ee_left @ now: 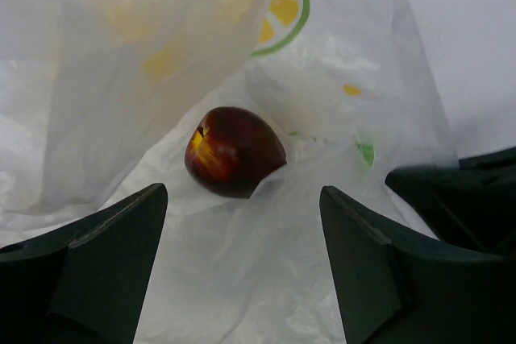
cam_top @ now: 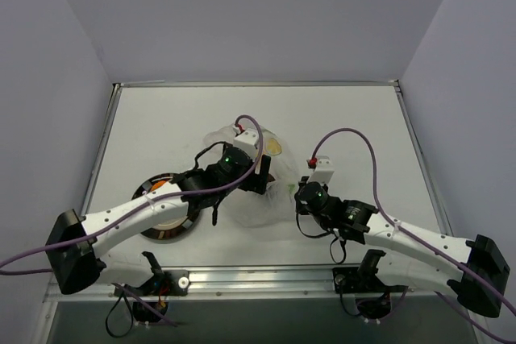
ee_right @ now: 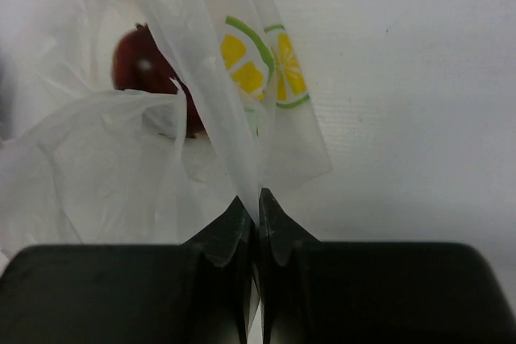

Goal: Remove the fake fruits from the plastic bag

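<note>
Right pincer (ee_right: 258, 203) clamps plastic bag (ee_right: 97, 159) film: hold taut. Left pincer (ee_left: 242, 215) wide, empty: straddle dark red fruit (ee_left: 234, 151), perhaps film-covered.

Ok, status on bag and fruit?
Right fingers shut on plastic bag edge. Left fingers open, dark red fruit ahead in the bag. Film fold laps its lower edge.

plastic bag (ee_left: 89, 118): thin clear film, wrinkled, faint sheen, upper left of left wrist view
dark red fruit (ee_left: 234, 151): glossy, smooth skin
left hand (ee_left: 242, 192): matt black plastic, smooth
right hand (ee_right: 258, 199): matt black plastic
surface (ee_right: 419, 78): white, matt, even
rail (cam_top: 266, 279): bare metal, dull sheen, bottom of top view
</note>
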Controlling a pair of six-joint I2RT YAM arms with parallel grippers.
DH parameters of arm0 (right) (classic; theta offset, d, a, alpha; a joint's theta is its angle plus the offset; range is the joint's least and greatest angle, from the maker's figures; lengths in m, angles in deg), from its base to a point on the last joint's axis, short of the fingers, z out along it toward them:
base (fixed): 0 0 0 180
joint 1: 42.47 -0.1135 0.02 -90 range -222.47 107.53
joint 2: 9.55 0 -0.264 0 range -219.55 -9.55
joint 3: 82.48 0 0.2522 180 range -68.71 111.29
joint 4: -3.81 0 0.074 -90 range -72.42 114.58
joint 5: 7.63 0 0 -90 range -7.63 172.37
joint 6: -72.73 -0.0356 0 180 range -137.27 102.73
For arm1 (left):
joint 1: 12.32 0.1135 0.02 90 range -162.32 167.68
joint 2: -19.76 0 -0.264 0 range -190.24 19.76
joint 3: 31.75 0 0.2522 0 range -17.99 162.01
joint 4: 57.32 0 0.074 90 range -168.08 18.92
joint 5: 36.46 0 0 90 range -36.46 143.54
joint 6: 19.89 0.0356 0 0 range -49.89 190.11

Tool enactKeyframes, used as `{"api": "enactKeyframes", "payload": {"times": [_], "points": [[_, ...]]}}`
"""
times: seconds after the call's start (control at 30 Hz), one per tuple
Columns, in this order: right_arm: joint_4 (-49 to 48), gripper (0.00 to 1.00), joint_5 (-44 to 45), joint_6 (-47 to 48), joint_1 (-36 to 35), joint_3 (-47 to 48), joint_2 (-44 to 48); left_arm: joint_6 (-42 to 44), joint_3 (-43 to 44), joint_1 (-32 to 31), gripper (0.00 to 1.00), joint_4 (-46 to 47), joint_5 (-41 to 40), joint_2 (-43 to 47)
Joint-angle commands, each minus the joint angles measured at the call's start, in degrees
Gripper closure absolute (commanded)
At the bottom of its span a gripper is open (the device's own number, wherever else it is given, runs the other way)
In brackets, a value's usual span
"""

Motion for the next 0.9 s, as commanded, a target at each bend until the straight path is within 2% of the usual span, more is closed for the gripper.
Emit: {"api": "enactKeyframes", "payload": {"times": [0.0, 0.2, 0.5, 0.77, 0.87], "points": [[0.7, 1.00, -1.6, -2.4, 0.1, -3.3, 0.8, 2.1, 4.4, 1.0, 0.25, 5.5, -0.2, -5.1], [-0.7, 1.00, -0.1, -3.0, -0.1, -6.8, 1.2, 1.2, 4.6, 1.9, 0.21, 8.5, -0.7, -12.7], [-7.3, 1.00, -1.5, -2.1, -0.4, -8.5, -2.0, 1.6, 5.5, 2.1, 0.03, 10.6, 2.9, -21.4], [-8.3, 1.00, -0.3, 0.3, -0.4, -6.9, -2.1, 2.8, 6.7, 2.2, 0.03, 10.1, -0.5, -27.9], [-8.4, 1.00, 0.7, 0.6, -0.3, -6.2, -2.4, 2.5, 5.2, 2.3, 0.17, 11.7, -1.2, -27.8]]}}
